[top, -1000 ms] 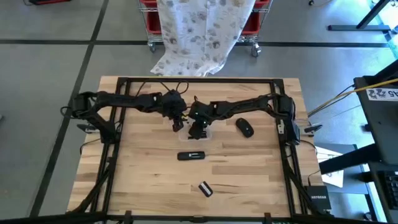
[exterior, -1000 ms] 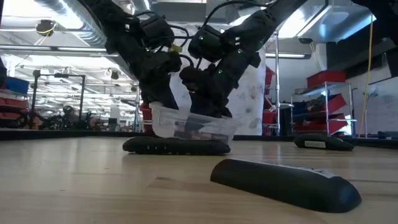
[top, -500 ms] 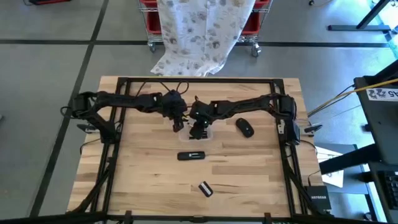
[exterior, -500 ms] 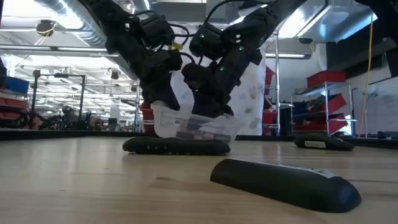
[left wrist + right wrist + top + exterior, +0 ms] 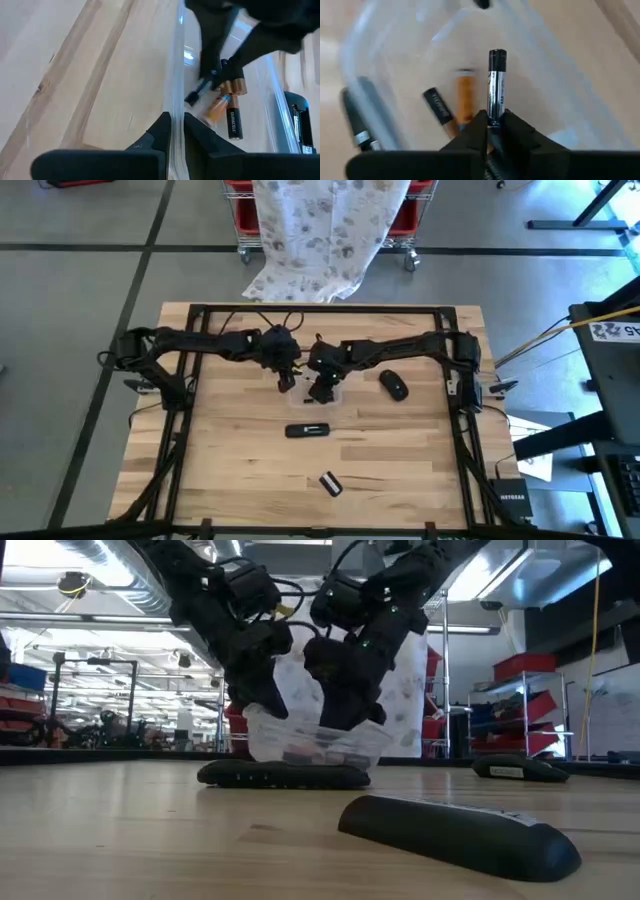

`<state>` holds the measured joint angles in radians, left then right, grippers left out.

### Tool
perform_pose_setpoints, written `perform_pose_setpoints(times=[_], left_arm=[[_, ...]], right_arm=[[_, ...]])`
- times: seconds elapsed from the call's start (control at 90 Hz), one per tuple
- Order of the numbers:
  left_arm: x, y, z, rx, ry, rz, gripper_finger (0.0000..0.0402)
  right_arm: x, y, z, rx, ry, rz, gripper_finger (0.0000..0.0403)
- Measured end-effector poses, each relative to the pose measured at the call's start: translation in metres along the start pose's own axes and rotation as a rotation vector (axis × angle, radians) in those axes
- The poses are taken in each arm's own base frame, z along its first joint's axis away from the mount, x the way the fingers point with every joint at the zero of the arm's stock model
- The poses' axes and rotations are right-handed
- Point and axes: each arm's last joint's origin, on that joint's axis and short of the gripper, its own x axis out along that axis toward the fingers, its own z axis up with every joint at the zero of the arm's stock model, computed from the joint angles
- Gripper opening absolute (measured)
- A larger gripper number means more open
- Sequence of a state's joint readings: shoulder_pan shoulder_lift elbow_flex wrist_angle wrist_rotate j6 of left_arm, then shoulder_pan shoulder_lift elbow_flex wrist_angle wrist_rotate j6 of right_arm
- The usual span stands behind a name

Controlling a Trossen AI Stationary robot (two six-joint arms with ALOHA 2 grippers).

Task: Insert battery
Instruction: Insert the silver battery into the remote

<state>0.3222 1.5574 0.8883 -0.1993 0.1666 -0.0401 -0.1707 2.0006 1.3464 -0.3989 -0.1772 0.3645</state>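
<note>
Battery (image 5: 496, 82) pinched upright between the right gripper (image 5: 493, 127) fingers, just above the clear tub (image 5: 315, 745), whose rim the left gripper (image 5: 173, 131) clamps. Thin end-grip — it could pivot or slip before reaching the remote (image 5: 308, 430).

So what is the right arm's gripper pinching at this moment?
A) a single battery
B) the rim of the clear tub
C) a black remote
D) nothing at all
A: in the right wrist view the right gripper is shut on one battery, held above the clear tub where more batteries lie; it is the left gripper that clamps the tub's rim.
</note>
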Motion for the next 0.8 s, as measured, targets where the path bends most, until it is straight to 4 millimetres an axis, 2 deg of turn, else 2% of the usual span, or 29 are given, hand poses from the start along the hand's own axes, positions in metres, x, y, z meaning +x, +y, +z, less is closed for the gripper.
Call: perform_pose_setpoints(times=[0.233, 0.333, 0.589, 0.8], left_arm=[[0.0, 0.0, 0.0, -0.006, 0.001, 0.002, 0.0012], [0.0, 0.0, 0.0, -0.01, 0.002, 0.01, 0.0012], [-0.001, 0.008, -0.006, -0.059, 0.052, 0.112, 0.0012], [-0.003, 0.02, -0.008, -0.135, 0.068, 0.195, 0.0012]], right_arm=[[0.005, 0.0, 0.002, -0.008, -0.023, 0.008, 0.0008], [-0.001, 0.003, 0.003, -0.013, -0.032, 0.014, 0.0006], [-0.049, 0.018, 0.004, -0.079, -0.058, 0.05, 0.0005], [-0.094, 0.035, -0.003, -0.12, -0.06, 0.104, 0.0004]])
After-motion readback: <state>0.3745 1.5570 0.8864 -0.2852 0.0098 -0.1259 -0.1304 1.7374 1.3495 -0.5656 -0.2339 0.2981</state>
